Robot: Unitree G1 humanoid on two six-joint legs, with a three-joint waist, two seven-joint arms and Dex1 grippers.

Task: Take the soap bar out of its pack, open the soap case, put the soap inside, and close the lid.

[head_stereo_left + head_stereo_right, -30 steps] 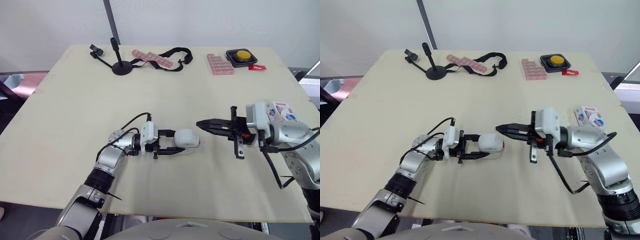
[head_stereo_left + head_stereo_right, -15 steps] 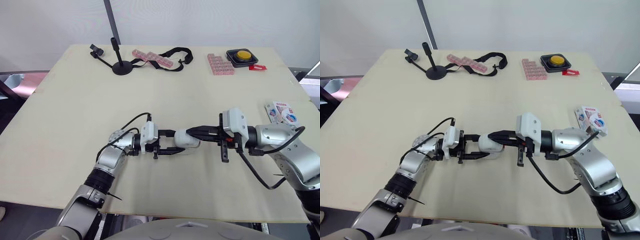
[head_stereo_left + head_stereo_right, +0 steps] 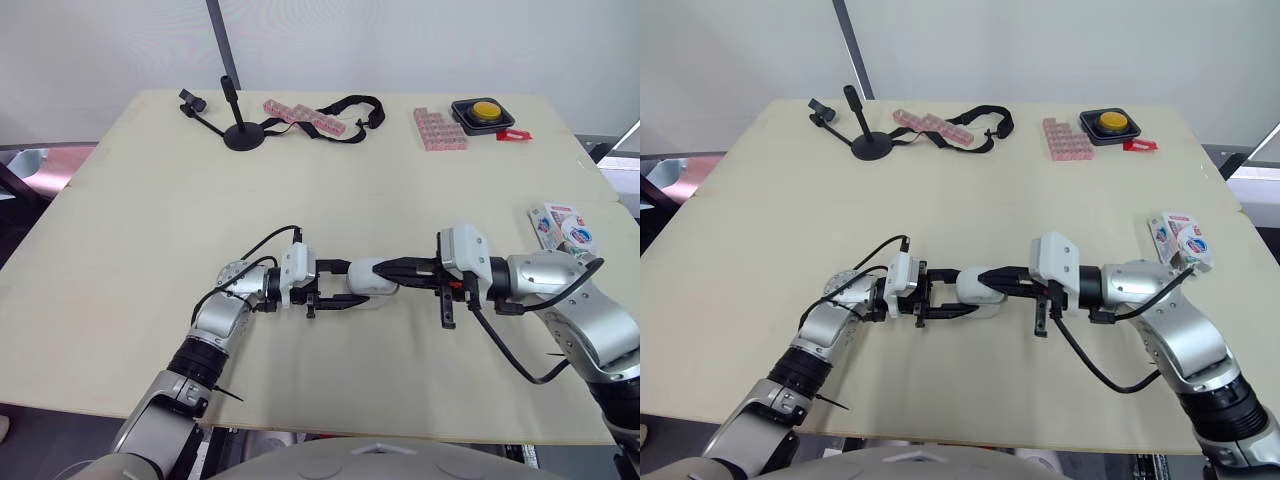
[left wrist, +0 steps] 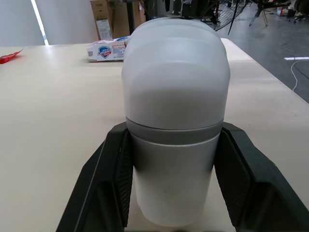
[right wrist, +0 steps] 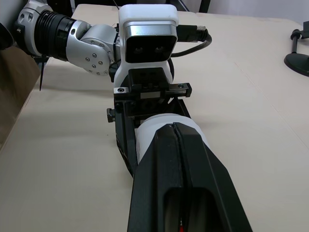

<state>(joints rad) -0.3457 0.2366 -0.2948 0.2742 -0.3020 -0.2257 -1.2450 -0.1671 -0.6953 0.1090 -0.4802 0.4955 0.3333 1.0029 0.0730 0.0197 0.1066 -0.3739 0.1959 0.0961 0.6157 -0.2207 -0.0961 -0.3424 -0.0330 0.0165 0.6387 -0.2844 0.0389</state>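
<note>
A pale beige rectangular wooden table [image 3: 150, 200] is seen, and the white rounded plastic soap case [image 3: 372, 278] is held upright over it, in the near half. The case is clamped from the robot's left by the left gripper [image 3: 352, 285], whose two black fingers [image 4: 104, 183] are pressed flat against opposite sides of the case's lower half, the lid being closed. From the case's right side it is met by the right gripper [image 3: 392, 268], whose fingers are drawn tightly together with only a thin seam between them; their tips are laid over the upper face of the case, touching it. The white, blue and red cardboard soap pack [image 3: 562, 224] is found well apart from the case, further to the right, and nothing is held around it. Far beyond the case, a black round-based stand [image 3: 243, 135] is placed to the left, with a black looped strap [image 3: 350, 105] and a row of pink blocks [image 3: 300, 113] just beside it. Beyond the case to the right, a second cluster of pink blocks [image 3: 440, 130] is set beside a yellow button on a black base [image 3: 485, 110].
</note>
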